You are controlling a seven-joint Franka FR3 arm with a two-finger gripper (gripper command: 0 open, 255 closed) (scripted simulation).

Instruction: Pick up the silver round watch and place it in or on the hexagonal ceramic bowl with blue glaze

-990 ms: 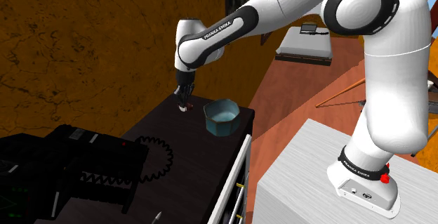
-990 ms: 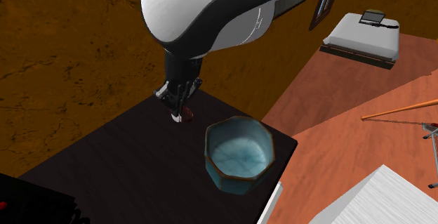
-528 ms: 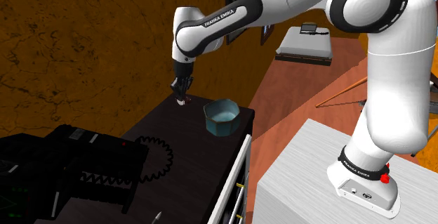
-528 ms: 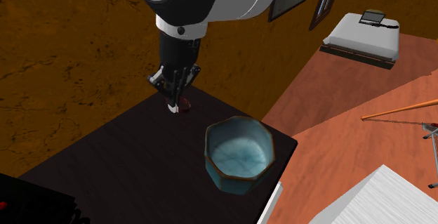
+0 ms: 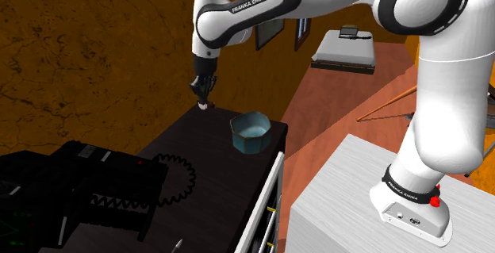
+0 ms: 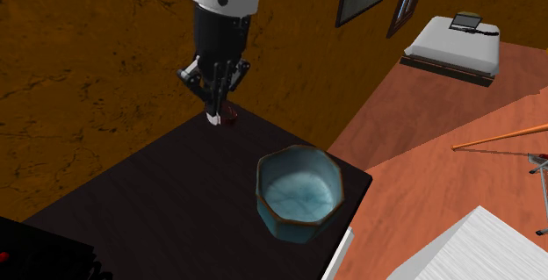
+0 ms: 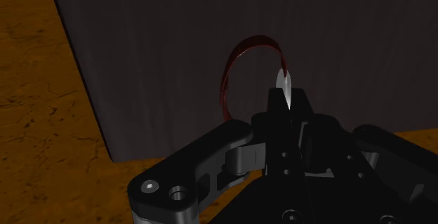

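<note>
My black gripper (image 5: 203,101) (image 6: 214,114) hangs above the far corner of the dark table (image 5: 214,176) (image 6: 158,208), shut on the watch. The watch (image 5: 205,107) (image 6: 227,118) (image 7: 284,86) shows a thin silver round face, edge-on between the fingers, and a dark red strap (image 7: 235,64) looping out past the fingertips. It is clear of the tabletop. The hexagonal blue-glazed bowl (image 5: 251,132) (image 6: 299,190) stands upright and empty near the table's corner. In the second exterior view it lies to the right of the gripper and nearer the camera.
A black coiled cable (image 5: 179,178) and a black machine (image 5: 75,188) occupy the near end of the table. An orange-brown wall (image 6: 88,68) rises just behind the gripper. The white stand (image 5: 357,204) is at the shoulder view's lower right. The table edge drops to a reddish floor (image 6: 413,120).
The gripper has risen straight up from the tabletop with the watch held in it, and the arm's forearm has lifted. The bowl has not moved.
</note>
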